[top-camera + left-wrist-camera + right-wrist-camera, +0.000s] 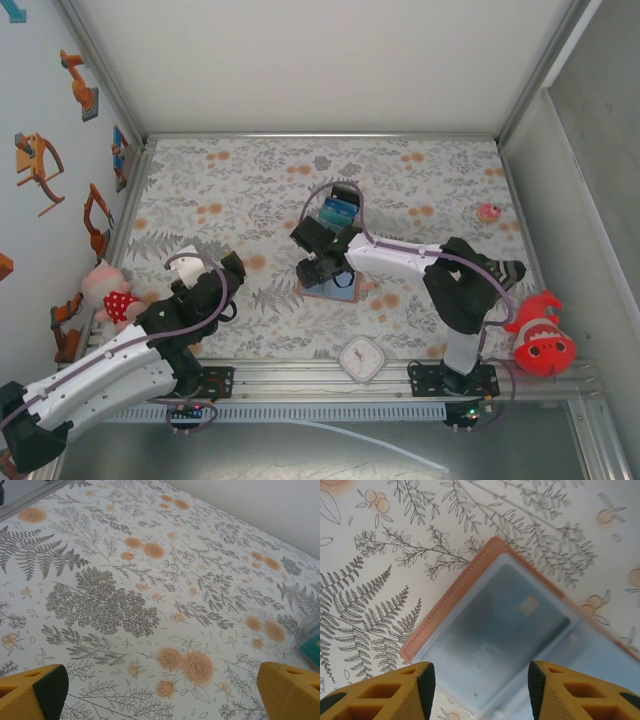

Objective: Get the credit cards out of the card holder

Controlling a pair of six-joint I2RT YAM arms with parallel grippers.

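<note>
Gripper on the left [162, 690], spread wide, over floral worktop [150, 580] at eight o'clock. Card holder [340, 290] open flat at centre, dark credit card [505, 625] behind its clear pocket. Right gripper [480, 690] directly above it, parted, pinching nothing.

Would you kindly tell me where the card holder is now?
In the top view the card holder lies open near the centre of the table, directly beneath the right gripper, beyond the white square object.

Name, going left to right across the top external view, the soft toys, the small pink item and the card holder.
Pink plush doll → card holder → small pink item → orange fish plush.
</note>
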